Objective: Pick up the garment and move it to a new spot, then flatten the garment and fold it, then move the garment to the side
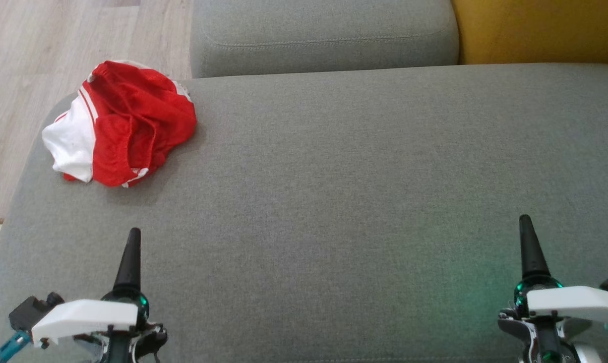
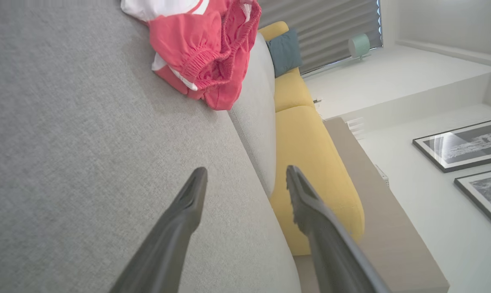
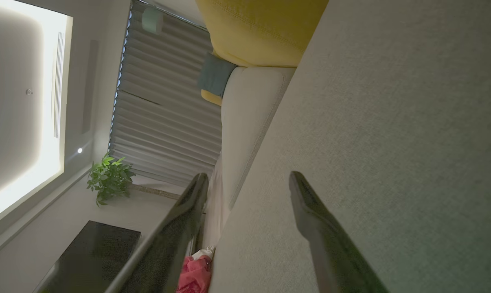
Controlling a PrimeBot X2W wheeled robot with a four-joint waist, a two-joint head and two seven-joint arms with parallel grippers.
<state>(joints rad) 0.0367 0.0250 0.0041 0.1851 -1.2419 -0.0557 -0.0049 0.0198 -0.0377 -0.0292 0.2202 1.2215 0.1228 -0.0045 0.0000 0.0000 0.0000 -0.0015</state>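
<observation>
**While both pincers hung spread, the garment (image 1: 125, 123) lay crumpled at the seat's far-left corner**

As seen from the head, the garment sat in a loose heap on the grey sofa seat (image 1: 334, 201). It lay at the seat's far-left corner, just beside the left end of the grey back cushion (image 1: 324, 35). Wood floor (image 1: 32, 50) showed beyond the seat edge on that side.

Look of it: mostly bright red cloth, folded over itself in deep creases. A white panel bulged out on its left side. Thin red-and-white striped trim ran where red met white, and more showed at the near edge. From the left wrist, a gathered, puckered red edge curled across the top of the pile. Whether that edge belonged to the same piece I could not tell.

Left pincer (image 2: 245, 173): fingers spread, nothing between them, held above bare seat fabric, well apart from the garment.

Right pincer (image 3: 248, 179): fingers spread too, nothing pinched, over the seat's right side, far across from the heap. A scrap of red showed low in that wrist's view. A yellow cushion (image 1: 536, 30) stood at the back right.
</observation>
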